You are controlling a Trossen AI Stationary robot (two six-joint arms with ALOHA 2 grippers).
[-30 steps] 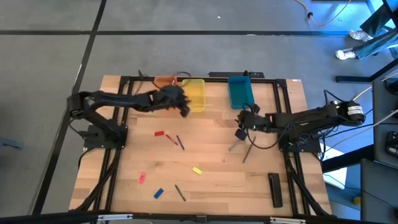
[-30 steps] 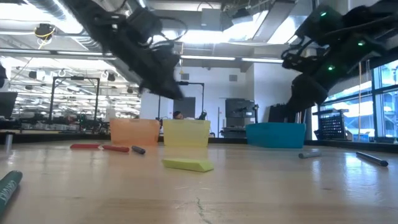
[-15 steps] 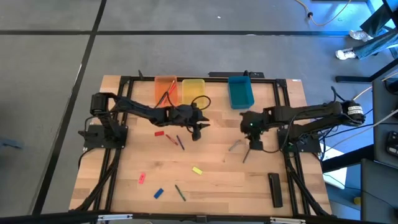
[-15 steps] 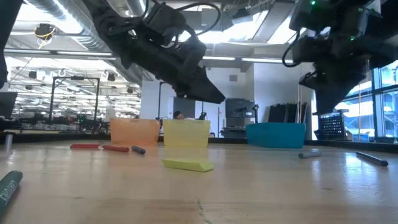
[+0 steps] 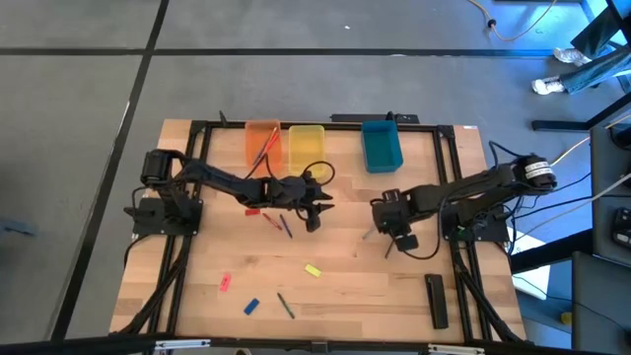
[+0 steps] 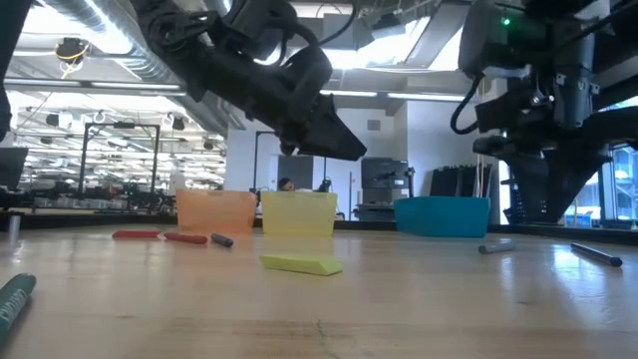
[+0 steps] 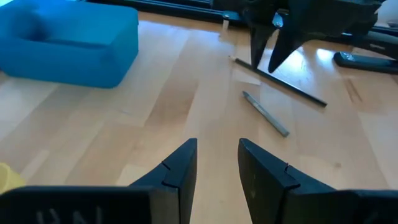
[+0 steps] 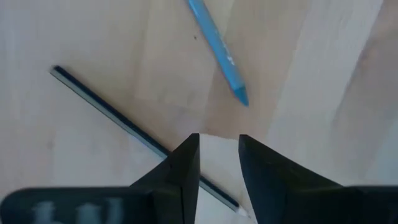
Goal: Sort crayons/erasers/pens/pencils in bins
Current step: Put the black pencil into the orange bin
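Three bins stand at the far edge: orange (image 5: pixel 262 143), yellow (image 5: pixel 307 146) and teal (image 5: pixel 381 144). Erasers lie on the table: red (image 5: pixel 252 211), yellow (image 5: pixel 313 269), pink (image 5: pixel 225 283) and blue (image 5: pixel 250 307). My left gripper (image 5: pixel 314 212) is open and empty, above the table's middle, right of two pens (image 5: pixel 281 224). My right gripper (image 5: pixel 399 237) is open and empty. It points down just above a dark pencil (image 8: pixel 106 109) and a light blue pen (image 8: pixel 217 50). The pencil runs under one finger; I cannot tell whether they touch.
A long black bar (image 5: pixel 435 299) lies near the right front corner. A green pencil (image 5: pixel 285 306) lies near the front edge. The orange bin holds some red and orange sticks. Bare wood lies between the two grippers and across the front middle.
My left gripper has moved from over the yellow bin toward the near edge and the right, to the table's middle. My right gripper has moved from beside the teal bin toward the near edge and down, to over the dark pencil and the blue pen.
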